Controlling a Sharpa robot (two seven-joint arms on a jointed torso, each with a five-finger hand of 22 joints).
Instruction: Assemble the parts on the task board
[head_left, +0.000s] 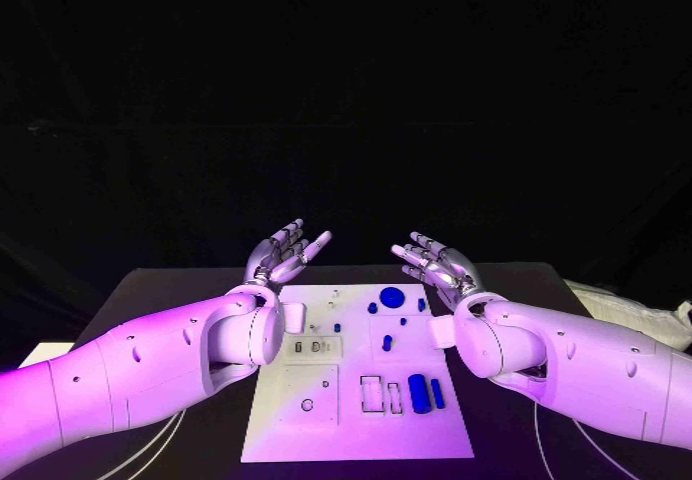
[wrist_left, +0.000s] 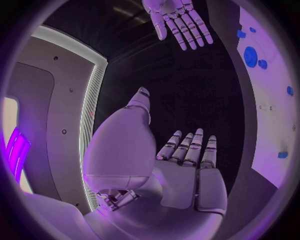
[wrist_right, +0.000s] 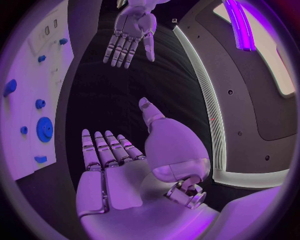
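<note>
Left hand (head_left: 284, 252) and right hand (head_left: 437, 264) spread, empty, raised beyond task board (head_left: 281, 425) far edge

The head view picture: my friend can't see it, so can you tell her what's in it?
Two white robot arms reach over a black table, and the left hand and right hand are both open and holding nothing, raised past the far end of a white task board. Small blue parts lie on the board between the arms.

Black table (head_left: 173, 290) against dark backdrop
</note>
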